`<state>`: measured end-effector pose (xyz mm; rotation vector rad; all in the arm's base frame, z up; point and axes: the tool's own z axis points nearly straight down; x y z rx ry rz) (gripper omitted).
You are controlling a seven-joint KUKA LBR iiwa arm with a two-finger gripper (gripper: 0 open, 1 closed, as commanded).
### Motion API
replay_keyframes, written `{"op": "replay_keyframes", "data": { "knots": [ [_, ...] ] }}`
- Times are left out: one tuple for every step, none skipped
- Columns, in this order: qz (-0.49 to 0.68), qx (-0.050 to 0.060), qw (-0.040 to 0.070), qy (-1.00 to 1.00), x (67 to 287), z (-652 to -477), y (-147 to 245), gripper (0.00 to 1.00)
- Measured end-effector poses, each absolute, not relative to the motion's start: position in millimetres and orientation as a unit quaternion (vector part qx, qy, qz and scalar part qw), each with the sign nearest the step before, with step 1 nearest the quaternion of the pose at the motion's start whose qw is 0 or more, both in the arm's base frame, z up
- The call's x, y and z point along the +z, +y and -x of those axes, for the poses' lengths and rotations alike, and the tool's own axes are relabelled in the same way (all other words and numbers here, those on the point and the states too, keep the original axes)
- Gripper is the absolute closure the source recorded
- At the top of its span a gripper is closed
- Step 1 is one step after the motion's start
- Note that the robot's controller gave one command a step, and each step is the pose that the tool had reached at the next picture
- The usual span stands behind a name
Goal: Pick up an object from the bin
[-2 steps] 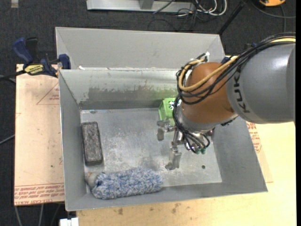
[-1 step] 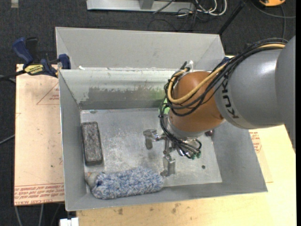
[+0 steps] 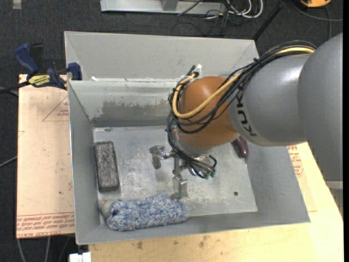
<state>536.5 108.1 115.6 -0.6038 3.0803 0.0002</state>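
Note:
My gripper [image 3: 169,171] hangs over the middle of the bin floor, under the orange wrist cover. Its two fingers stand apart, one fingertip [image 3: 157,156] to the upper left and the other [image 3: 180,186] lower down, with nothing between them: it is open. A fuzzy blue-and-white cloth roll [image 3: 146,212] lies along the bin's front wall, just below the lower fingertip and not touching it. A grey rectangular block [image 3: 107,165] lies lengthwise near the left wall, well left of the fingers.
A dark maroon thing [image 3: 240,147] pokes out near the right wall, mostly hidden by the arm. The arm and its looped cables cover the bin's upper right part. Bare floor lies between the block and the fingers.

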Motion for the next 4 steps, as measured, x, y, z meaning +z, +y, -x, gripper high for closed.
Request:
{"op": "replay_keyframes", "data": {
  "knots": [
    [0.258,0.0,0.001,0.966,70,-524.1,148,0.0],
    [0.296,0.0,0.001,0.955,71,-510.3,181,1.0],
    [0.296,0.0,0.001,0.955,71,-510.3,181,1.0],
    [0.296,0.0,-0.001,0.955,76,-509.0,180,1.0]
  ]
}}
